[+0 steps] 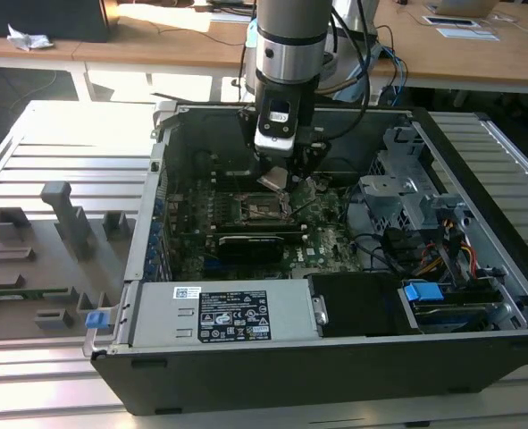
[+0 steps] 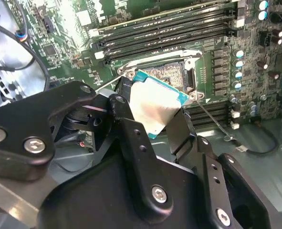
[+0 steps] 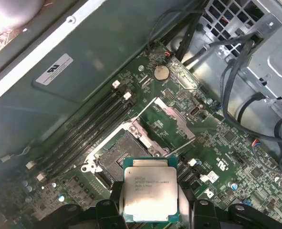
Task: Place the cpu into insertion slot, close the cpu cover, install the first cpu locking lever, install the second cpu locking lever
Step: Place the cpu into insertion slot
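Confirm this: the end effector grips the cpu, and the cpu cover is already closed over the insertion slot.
Wrong: in the first wrist view the cpu cover stands open beside the uncovered insertion slot. The end effector does grip the cpu.

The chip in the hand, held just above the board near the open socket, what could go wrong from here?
The hand grips the chip only by two opposite edges, so it might slip or twist and drop onto the socket. In the second wrist view the chip looks tilted relative to the socket, so it could seat crooked. The raised cover stands right beside the socket; a finger or the chip's corner might catch it.
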Controlling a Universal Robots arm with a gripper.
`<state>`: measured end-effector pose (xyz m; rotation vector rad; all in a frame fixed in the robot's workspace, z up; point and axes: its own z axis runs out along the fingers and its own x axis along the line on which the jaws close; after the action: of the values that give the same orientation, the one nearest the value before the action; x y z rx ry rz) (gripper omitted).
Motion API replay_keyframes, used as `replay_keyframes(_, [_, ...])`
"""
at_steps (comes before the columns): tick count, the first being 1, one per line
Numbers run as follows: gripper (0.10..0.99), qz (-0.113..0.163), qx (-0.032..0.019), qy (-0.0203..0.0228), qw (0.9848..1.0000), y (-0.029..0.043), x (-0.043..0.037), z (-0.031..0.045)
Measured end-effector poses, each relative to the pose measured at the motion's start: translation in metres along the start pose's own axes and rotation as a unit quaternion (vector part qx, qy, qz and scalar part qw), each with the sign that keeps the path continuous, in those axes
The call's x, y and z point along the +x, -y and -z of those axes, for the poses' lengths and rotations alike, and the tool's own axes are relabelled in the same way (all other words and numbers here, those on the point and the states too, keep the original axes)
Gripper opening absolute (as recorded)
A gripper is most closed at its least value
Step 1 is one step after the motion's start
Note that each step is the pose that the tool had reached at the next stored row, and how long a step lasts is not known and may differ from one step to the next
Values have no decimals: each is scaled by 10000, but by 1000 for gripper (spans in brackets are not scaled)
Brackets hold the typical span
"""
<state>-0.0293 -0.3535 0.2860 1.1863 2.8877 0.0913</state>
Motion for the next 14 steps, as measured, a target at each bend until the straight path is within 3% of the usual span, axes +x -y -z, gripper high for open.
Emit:
replay_keyframes(2, [541, -152, 13, 22, 9999, 0, 0, -1])
replay_keyframes(7, [541, -422, 99, 128, 9990, -1, -2, -1])
replay_keyframes(11, [541, -609, 103, 140, 9980, -2, -2, -1])
replay_keyframes(14, [541, -679, 157, 97, 9975, -4, -4, -2])
